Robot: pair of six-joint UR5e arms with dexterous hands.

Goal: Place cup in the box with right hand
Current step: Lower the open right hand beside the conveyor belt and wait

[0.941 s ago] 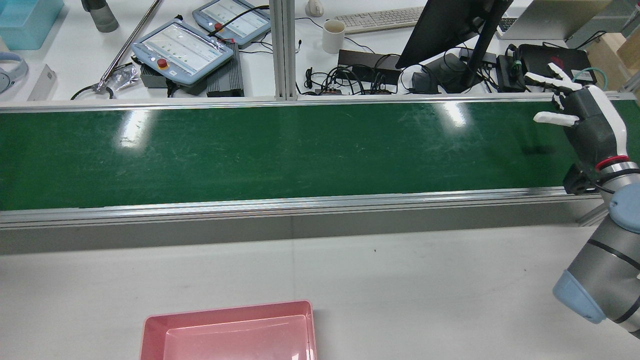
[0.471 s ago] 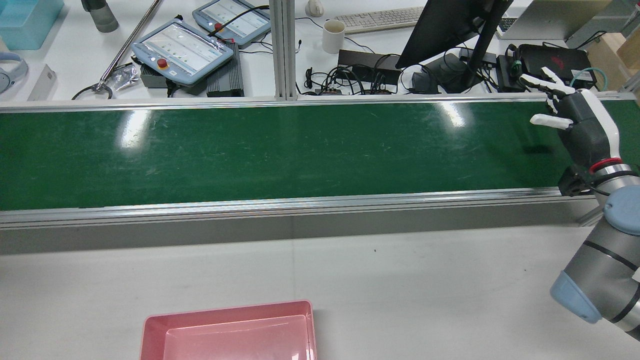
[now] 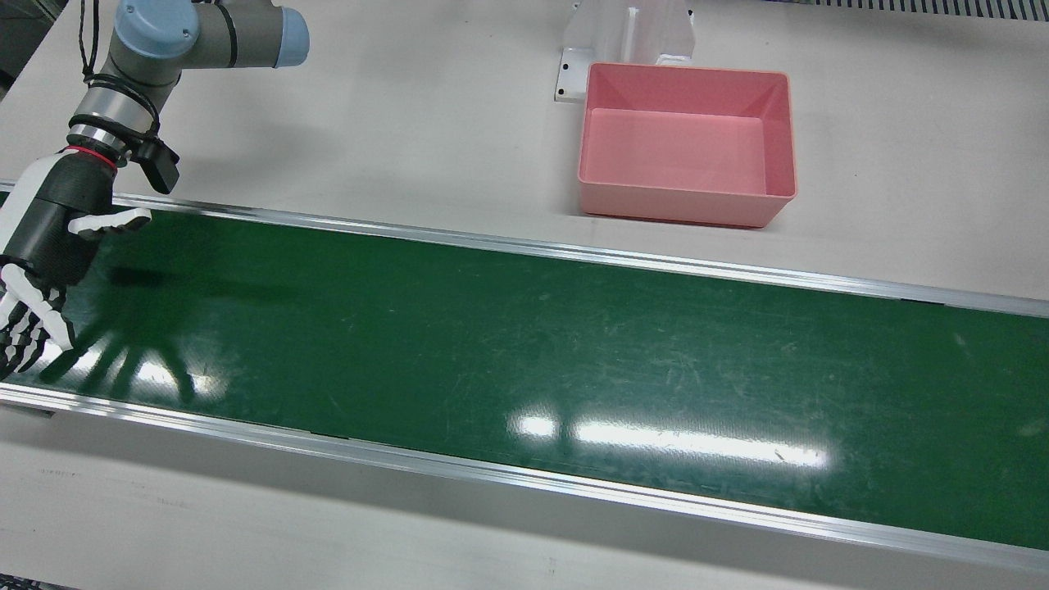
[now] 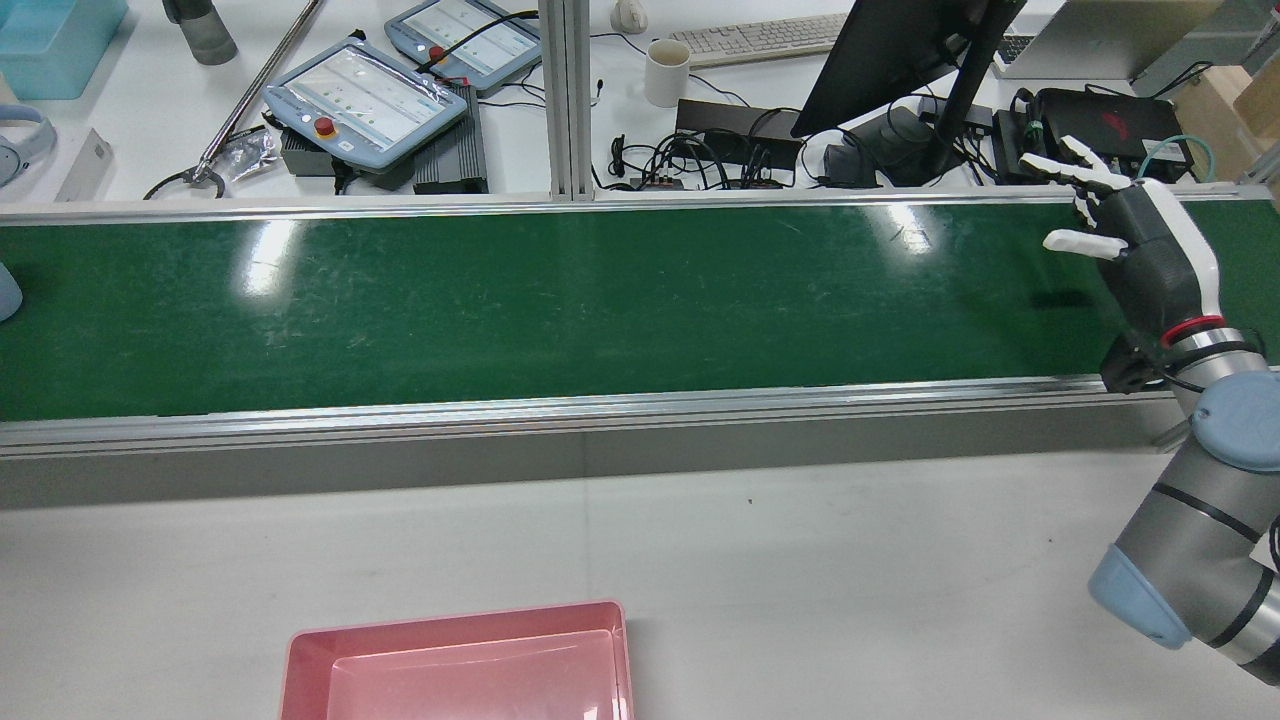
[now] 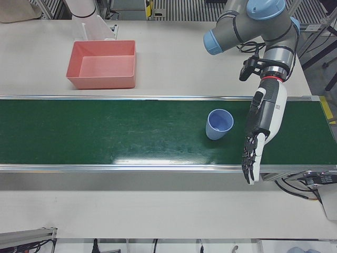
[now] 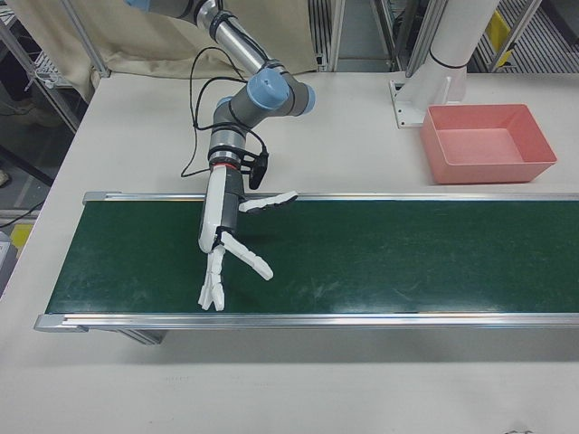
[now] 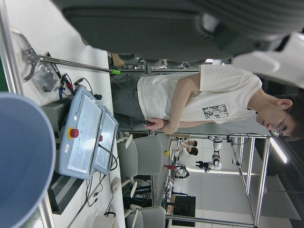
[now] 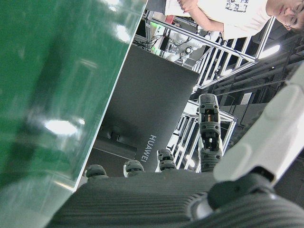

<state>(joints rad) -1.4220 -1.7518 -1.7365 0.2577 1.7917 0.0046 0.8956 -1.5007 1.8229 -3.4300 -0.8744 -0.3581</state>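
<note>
A light blue cup (image 5: 219,124) stands upright, mouth up, on the green conveyor belt (image 3: 524,344). Only a sliver of the cup (image 4: 4,290) shows at the rear view's left edge. It fills the left side of the left hand view as a blurred cup (image 7: 19,161). My left hand (image 5: 259,132) hovers open just beside the cup, fingers stretched toward the belt's front rail. My right hand (image 4: 1130,235) is open over the opposite end of the belt, fingers spread, holding nothing; it also shows as the right hand (image 3: 41,246) (image 6: 226,237). The pink box (image 3: 680,139) (image 4: 455,660) sits empty on the white table.
Beyond the belt is a desk with two teach pendants (image 4: 365,95), a white mug (image 4: 666,72), a monitor (image 4: 900,50), cables and a keyboard. A person in a white shirt (image 7: 199,97) stands behind that desk. A white pedestal base (image 3: 627,33) stands behind the box.
My right hand has drifted a little left along the belt's far edge in the rear view. A sliver of the blue cup has appeared at the left edge.
</note>
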